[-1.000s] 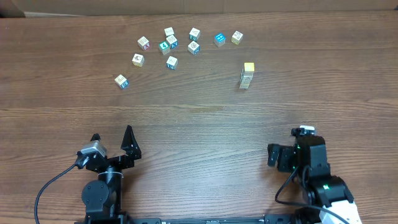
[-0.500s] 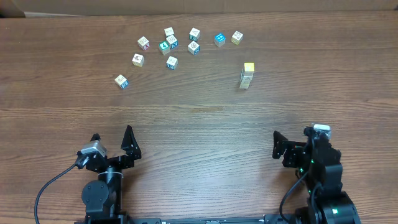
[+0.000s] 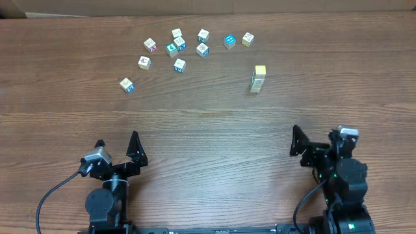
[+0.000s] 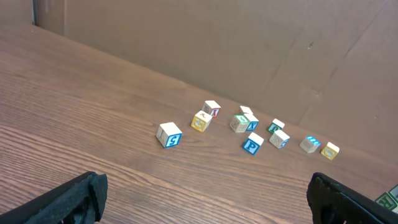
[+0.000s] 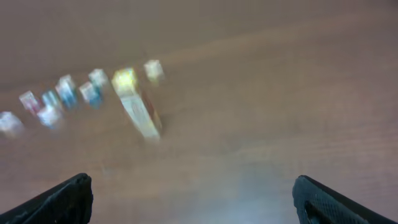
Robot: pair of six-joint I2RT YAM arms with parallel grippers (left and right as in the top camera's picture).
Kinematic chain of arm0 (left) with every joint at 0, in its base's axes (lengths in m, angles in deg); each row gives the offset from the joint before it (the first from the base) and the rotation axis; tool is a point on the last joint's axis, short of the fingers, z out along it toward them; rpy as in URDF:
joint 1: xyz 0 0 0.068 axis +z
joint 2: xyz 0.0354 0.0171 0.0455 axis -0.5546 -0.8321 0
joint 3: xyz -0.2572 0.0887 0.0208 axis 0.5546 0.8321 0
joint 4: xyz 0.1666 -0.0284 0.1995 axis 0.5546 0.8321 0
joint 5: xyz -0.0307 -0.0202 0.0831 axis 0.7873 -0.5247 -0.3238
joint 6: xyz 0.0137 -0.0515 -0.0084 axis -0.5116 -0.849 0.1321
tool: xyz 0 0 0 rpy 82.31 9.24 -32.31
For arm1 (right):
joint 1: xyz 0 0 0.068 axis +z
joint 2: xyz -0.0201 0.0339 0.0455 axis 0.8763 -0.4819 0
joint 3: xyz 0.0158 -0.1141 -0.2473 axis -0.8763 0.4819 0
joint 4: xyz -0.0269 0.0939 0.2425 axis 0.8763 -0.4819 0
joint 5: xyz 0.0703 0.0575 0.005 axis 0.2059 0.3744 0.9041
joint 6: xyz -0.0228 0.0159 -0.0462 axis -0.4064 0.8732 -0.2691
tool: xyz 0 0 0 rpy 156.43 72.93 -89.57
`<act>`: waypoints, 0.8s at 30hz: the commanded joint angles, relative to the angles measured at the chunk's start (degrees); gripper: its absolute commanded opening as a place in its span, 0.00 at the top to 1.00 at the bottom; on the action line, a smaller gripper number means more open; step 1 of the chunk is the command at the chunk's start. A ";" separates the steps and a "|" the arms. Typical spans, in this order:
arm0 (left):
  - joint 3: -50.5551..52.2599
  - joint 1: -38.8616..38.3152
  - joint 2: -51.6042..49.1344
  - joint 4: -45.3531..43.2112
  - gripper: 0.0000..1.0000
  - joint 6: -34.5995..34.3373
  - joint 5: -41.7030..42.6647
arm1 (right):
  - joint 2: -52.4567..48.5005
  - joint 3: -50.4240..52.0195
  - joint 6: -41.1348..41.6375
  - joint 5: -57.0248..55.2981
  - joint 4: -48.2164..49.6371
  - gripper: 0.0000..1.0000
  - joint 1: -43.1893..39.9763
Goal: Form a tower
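Observation:
The tower (image 3: 258, 79) stands right of centre toward the far side: pale printed cubes with a plain yellow cube (image 3: 260, 70) on top. The right wrist view shows the tower (image 5: 139, 109) blurred, leaning in the picture, well ahead of the fingers. My right gripper (image 3: 318, 144) is at the near right edge, open and empty, far from the stack; in its own view the right gripper (image 5: 191, 200) has only bare wood between its jaws. My left gripper (image 3: 117, 147) rests at the near left, open with nothing in it, and the left gripper (image 4: 202, 200) looks across the wood to the loose cubes.
Several loose picture cubes (image 3: 177, 47) lie scattered at the far left and centre, with one blue cube (image 3: 229, 41) and a pale cube (image 3: 247, 39) behind the tower. The nearest loose cube (image 4: 169, 134) lies apart at the left. A cardboard wall (image 4: 249, 43) backs the table.
The right arm has shifted to the right at the near edge and turned, its gripper staying open. The tower, the loose cubes and the left arm have not moved.

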 commanded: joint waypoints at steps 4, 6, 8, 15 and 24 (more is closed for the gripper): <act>0.20 -0.17 0.44 -0.09 0.00 -0.35 0.28 | 3.17 6.08 0.00 -0.15 10.43 0.00 -0.22; 0.20 -0.17 0.46 -0.09 0.00 -0.35 0.28 | 4.87 8.11 0.00 -0.15 10.43 0.00 -0.22; 0.20 -0.17 0.46 -0.09 0.01 -0.35 0.28 | 6.73 10.16 0.00 -0.15 11.10 0.00 -0.22; 0.20 -0.17 0.46 -0.09 0.01 -0.35 0.28 | 13.84 15.39 0.02 -0.13 18.78 0.00 -0.22; 0.20 -0.17 0.44 -0.09 0.00 -0.35 0.28 | 18.60 15.39 0.00 -0.15 20.11 0.00 -0.22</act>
